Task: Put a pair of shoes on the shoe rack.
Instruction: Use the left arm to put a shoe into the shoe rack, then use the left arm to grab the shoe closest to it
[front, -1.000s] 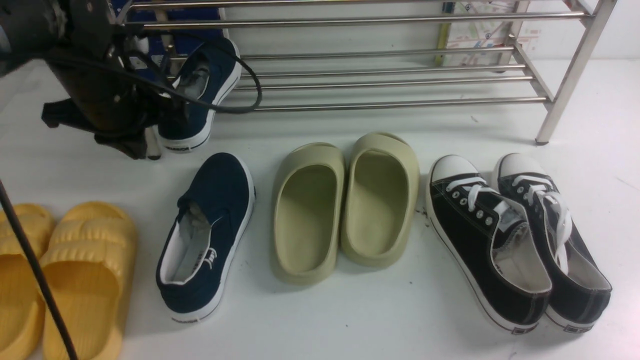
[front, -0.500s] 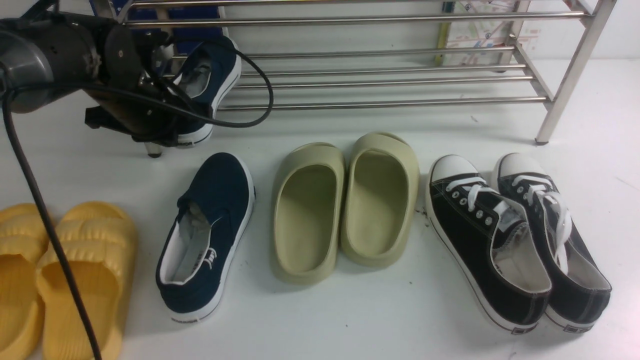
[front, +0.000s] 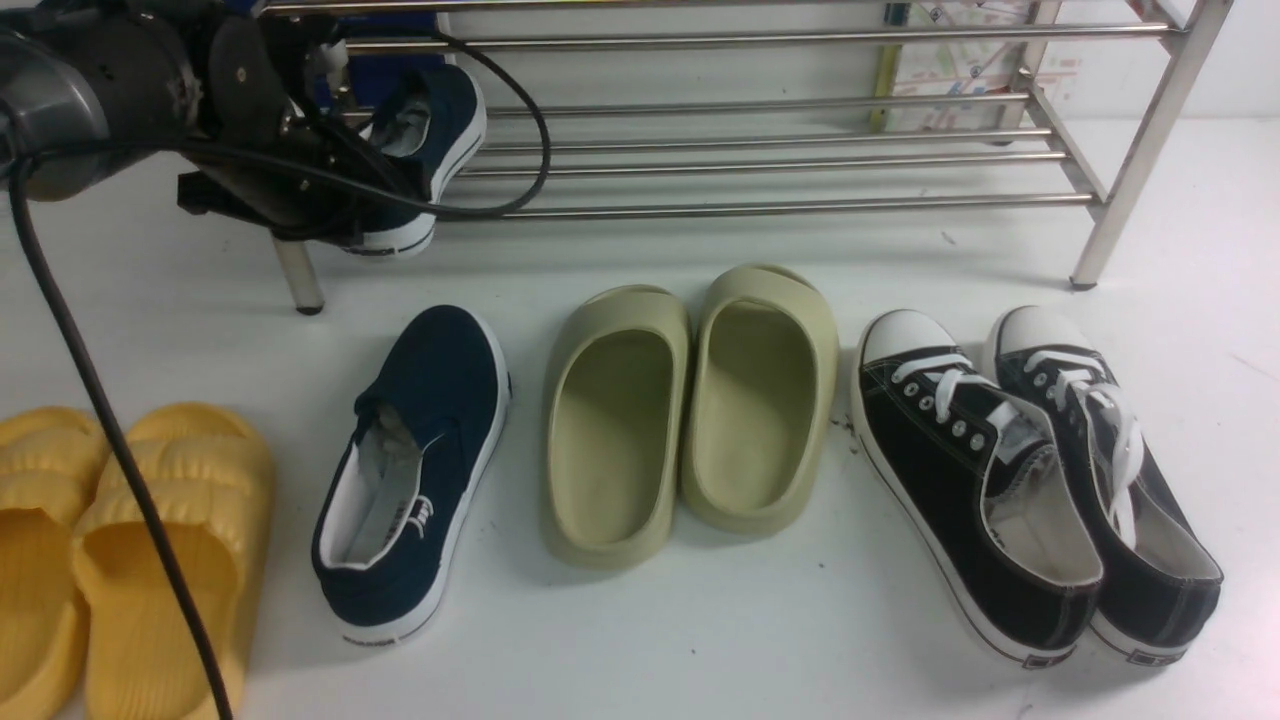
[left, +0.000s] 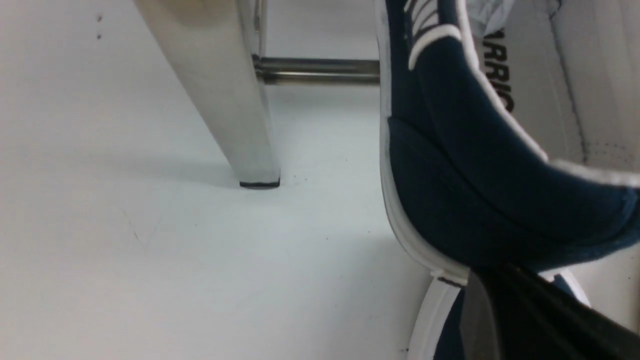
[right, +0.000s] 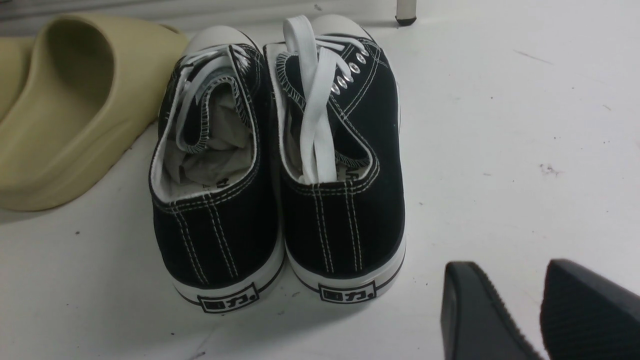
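White counter (front: 700, 650) | rack (front: 800, 208) along far edge | navy shoe 1 (front: 445, 115) raised, tilted, toe over low rods near far-left corner, heel pinched by left gripper (front: 335, 195) | navy shoe 2 (front: 420, 450) flat, toward near-left corner | right gripper (right: 510, 270) fingers slightly apart, empty

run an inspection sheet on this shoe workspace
surface: white floor, small dark specks
job's things: held navy slip-on, toe over shoe rack's lower rods; second navy slip-on on floor
clutter: olive foam slippers, black lace-up sneakers, yellow slippers
grippers: left gripper shut on held navy slip-on's heel; right gripper empty, slightly open
cables: black cable loops before rack rods
surroundings: white wall, printed sheet behind rack
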